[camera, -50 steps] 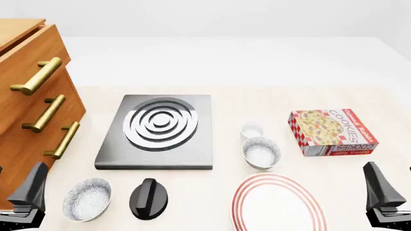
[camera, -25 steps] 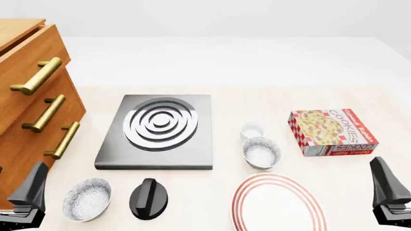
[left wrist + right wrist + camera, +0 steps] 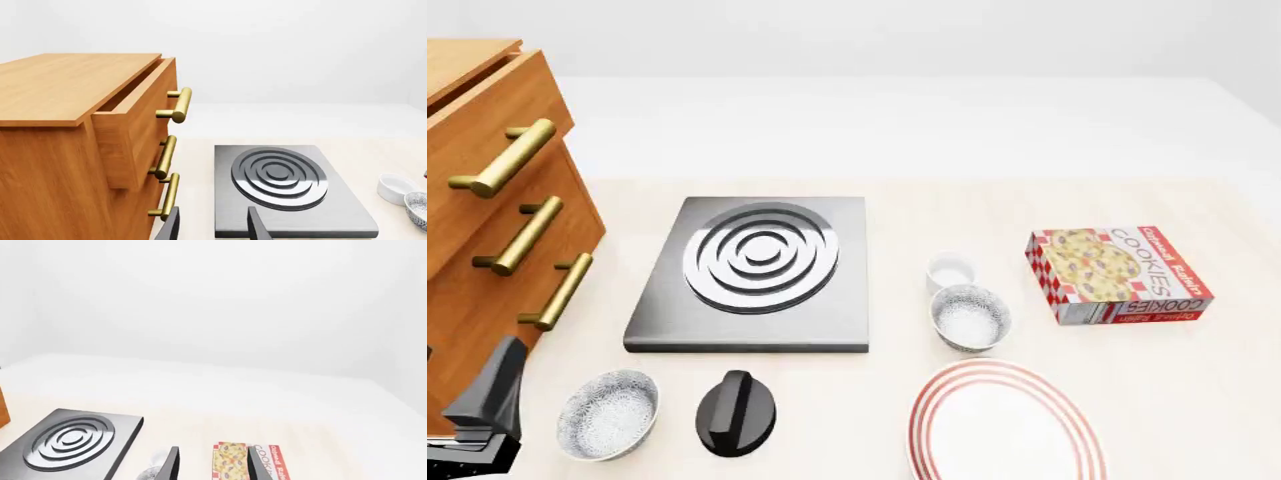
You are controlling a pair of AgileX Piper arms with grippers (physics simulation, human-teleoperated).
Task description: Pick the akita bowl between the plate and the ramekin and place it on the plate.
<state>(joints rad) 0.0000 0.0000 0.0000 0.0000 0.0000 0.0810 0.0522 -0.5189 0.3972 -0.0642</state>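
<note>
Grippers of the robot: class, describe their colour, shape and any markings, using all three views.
The left gripper has two dark grey, flat, blade-like fingers with a matt finish, tapering towards the tips. In the front view it shows as a dark, angular wedge above a black base. The right gripper has matching dark fingers. No cables, labels or markings are visible.
</note>
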